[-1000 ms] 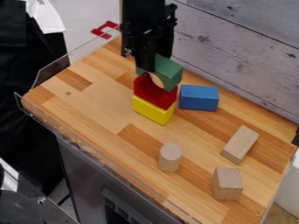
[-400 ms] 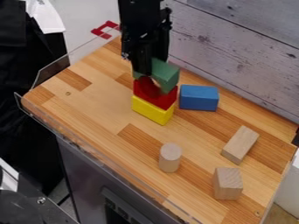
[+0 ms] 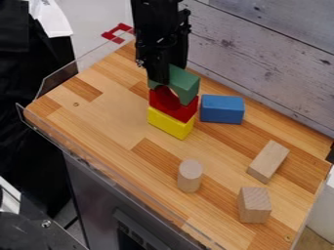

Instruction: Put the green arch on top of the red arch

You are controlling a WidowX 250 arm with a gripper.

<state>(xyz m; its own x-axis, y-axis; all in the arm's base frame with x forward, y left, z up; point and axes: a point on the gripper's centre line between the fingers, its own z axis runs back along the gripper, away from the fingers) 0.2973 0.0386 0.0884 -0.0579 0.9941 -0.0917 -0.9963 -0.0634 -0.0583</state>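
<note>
- Bright, soft light is falling from above across the wooden tabletop (image 3: pixel 111 117).
- The wooden cylinder (image 3: pixel 190 177) is catching more light on top than down its side.
- Shade is darkening the hollow of the red arch (image 3: pixel 186 111).
- Faint glints are running along the clear plastic guard (image 3: pixel 58 80).
- Black cloth (image 3: pixel 39 112) is sinking into deep darkness.

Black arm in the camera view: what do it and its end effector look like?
The robot arm is black throughout, chunky and blocky, with small knobbly protrusions along its right-hand edge in the picture. The end effector is black too, with a small silvery spot at its upper left.
</note>
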